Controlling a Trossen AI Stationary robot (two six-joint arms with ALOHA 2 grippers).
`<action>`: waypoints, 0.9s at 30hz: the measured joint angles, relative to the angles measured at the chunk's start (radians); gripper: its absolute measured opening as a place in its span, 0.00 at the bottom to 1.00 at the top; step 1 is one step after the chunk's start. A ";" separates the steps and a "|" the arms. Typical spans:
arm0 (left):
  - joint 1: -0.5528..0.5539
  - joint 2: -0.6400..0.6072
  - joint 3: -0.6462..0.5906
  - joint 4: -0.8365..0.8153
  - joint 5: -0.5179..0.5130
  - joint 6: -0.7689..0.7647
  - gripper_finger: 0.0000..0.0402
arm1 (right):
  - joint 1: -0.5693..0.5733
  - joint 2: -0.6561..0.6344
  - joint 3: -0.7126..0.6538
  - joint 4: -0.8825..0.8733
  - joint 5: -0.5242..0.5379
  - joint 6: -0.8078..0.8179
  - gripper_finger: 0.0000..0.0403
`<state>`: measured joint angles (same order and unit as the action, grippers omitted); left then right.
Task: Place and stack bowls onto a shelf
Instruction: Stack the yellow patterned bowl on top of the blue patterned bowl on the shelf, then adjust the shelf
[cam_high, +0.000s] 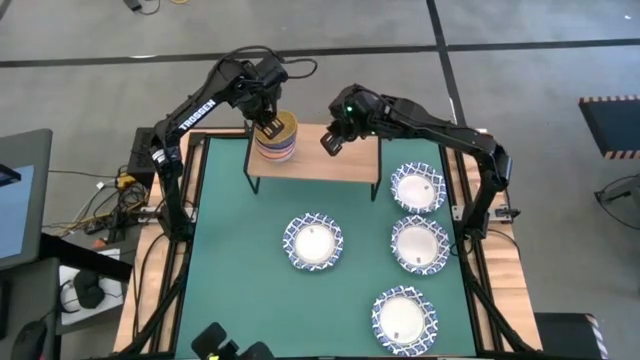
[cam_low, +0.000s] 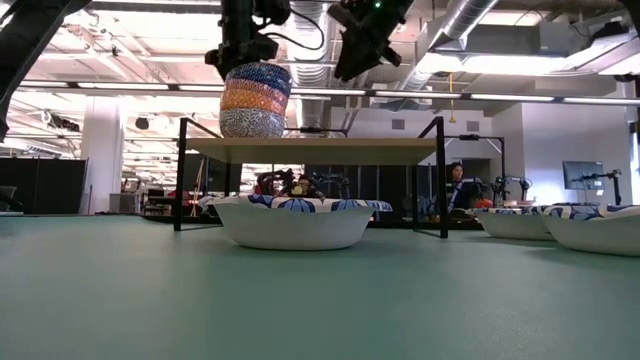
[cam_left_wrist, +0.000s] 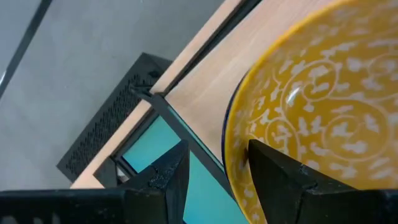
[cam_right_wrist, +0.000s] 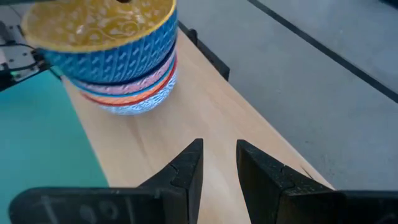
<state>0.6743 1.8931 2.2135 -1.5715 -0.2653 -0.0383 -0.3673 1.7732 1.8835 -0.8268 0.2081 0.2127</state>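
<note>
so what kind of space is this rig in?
Likely a robotics lab or open industrial workspace: exposed ceiling ducts with strip lighting, more workbenches with equipment behind the green table, and a person seated at one.

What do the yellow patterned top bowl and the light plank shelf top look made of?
Yellow patterned top bowl: likely glazed ceramic; its surface is glossy with a bright highlight over the white scrollwork and a dark blue rim line. It could be melamine.
Light plank shelf top: pale wood or wood laminate, matte with faint grain, on thin black legs that look like metal.
</note>
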 joint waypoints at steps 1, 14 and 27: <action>0.000 0.000 -0.003 0.000 0.000 0.000 0.37 | 0.000 -0.007 0.000 -0.009 0.000 0.000 0.30; -0.010 -0.089 -0.003 0.000 -0.037 -0.017 0.37 | 0.000 -0.020 0.000 -0.003 0.004 -0.001 0.30; -0.040 -0.347 -0.035 0.127 0.054 -0.032 0.37 | 0.023 -0.030 0.000 -0.085 -0.185 0.004 0.30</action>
<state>0.6345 1.5457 2.1785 -1.4448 -0.2113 -0.0705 -0.3443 1.7428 1.8835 -0.9122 0.0231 0.2169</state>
